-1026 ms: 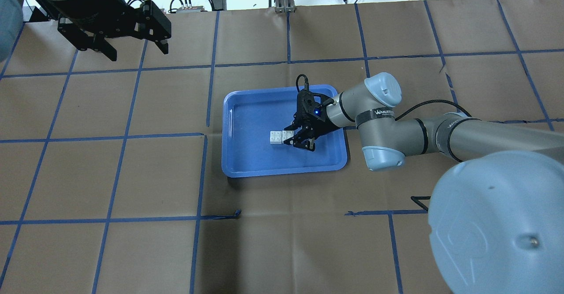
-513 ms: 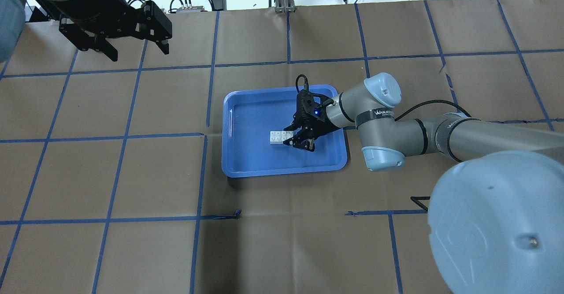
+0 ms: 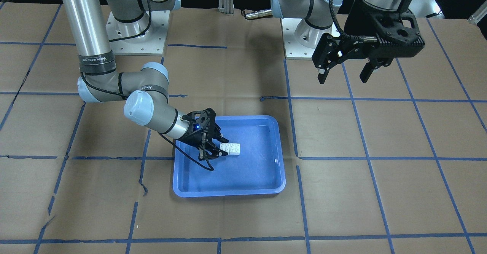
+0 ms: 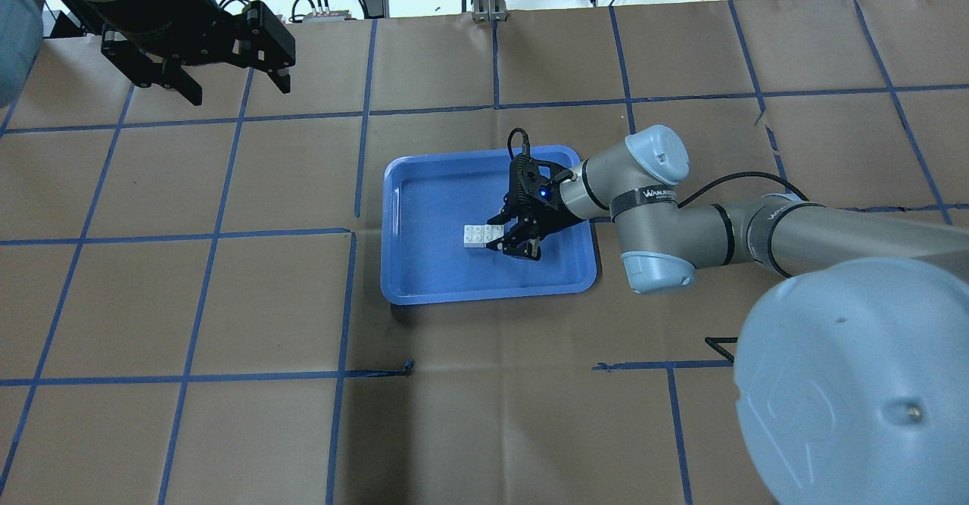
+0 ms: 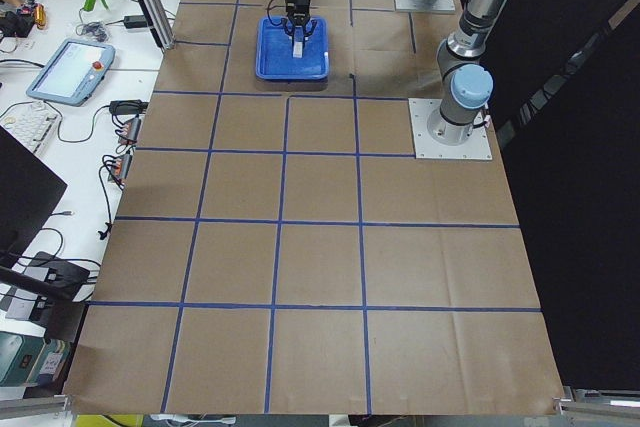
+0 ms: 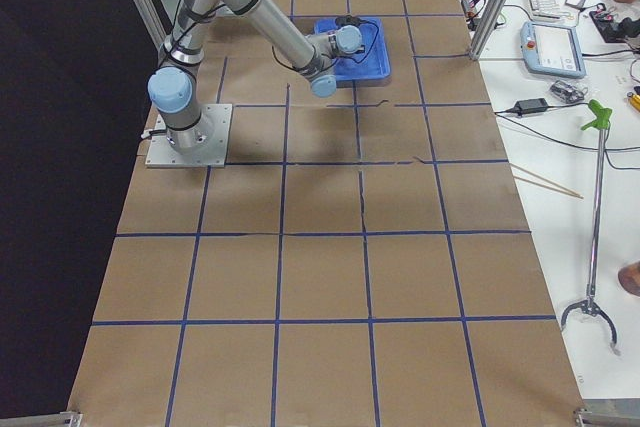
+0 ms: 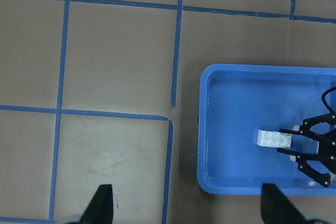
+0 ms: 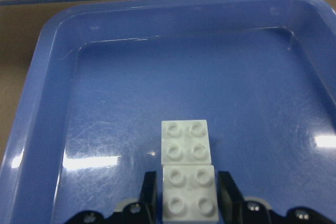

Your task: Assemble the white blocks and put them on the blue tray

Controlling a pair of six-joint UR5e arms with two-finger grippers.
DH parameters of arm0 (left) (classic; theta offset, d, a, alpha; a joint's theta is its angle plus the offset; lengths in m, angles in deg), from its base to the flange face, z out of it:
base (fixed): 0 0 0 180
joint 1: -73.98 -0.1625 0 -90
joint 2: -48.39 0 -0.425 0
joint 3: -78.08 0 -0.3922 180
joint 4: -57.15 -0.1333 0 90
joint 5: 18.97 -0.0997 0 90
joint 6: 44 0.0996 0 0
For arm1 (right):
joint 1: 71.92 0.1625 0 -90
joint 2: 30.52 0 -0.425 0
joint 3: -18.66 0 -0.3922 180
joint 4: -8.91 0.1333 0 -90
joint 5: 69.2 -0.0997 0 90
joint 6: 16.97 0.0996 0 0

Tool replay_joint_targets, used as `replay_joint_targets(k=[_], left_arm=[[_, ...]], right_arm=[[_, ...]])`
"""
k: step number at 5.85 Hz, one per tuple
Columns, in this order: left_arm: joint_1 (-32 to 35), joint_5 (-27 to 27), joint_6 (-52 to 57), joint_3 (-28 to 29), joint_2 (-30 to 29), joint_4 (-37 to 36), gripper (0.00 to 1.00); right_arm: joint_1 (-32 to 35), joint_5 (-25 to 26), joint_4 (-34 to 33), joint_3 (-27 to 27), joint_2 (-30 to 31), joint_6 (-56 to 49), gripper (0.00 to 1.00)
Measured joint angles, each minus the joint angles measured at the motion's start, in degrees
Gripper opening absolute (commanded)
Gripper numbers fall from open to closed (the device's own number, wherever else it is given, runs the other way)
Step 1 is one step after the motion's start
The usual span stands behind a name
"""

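Observation:
Two white blocks (image 4: 477, 235) lie joined end to end in the blue tray (image 4: 424, 282), near its middle. They also show in the front view (image 3: 233, 148), the left wrist view (image 7: 273, 138) and the right wrist view (image 8: 185, 142). My right gripper (image 4: 509, 241) is low in the tray, its fingers (image 8: 149, 190) opening at both sides of the nearer block, which rests on the tray floor (image 8: 105, 103). My left gripper (image 4: 231, 88) hangs open and empty high above the table's far left, well away from the tray (image 7: 231, 103).
The table is brown paper with a blue tape grid. The right arm's wrist (image 4: 655, 210) lies just right of the tray. Cables and power bricks (image 4: 333, 5) sit beyond the far edge. The tray's rim (image 3: 228, 191) stands low all round.

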Motion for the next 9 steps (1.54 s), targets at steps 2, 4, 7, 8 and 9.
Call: replay_joint_targets(k=[2,4,7,8,9], left_arm=[[0.0,0.0,0.0,-0.1,0.0,0.0,0.99],[0.0,0.0,0.1,-0.1,0.0,0.0,0.99],[0.0,0.0,0.1,-0.1,0.0,0.0,0.99],[0.0,0.0,0.1,-0.1,0.0,0.0,0.99],[0.0,0.0,0.1,-0.1,0.0,0.0,0.99]], right_arm=[[0.0,0.0,0.0,0.0,0.0,0.0,1.00],[-0.1,0.5,0.0,0.4,0.3,0.7,1.00],[-0.4,2.4,6.2,4.6,3.7,5.3,1.00],[-0.8,4.8,12.2,6.2,6.7,5.8,1.00],[-1.3,8.6,19.7,7.9,10.1,7.7,1.00]])
